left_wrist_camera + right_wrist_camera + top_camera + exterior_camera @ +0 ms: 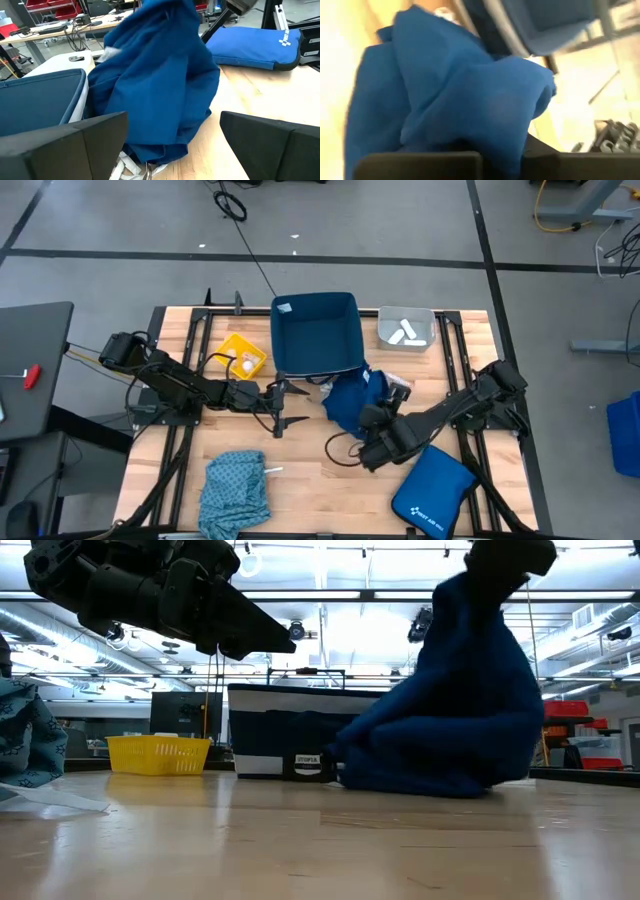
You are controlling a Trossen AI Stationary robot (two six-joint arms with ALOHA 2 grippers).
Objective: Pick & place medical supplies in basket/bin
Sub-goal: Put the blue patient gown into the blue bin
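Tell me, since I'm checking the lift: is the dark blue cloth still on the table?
Touching. The low view shows the dark blue cloth pulled up at its top, while its lower folds rest on the table.

Dark blue cloth [350, 402] bunched, mid-frame, just below navy tub [315, 332]; teal cloth [235, 490] crumpled lower left.
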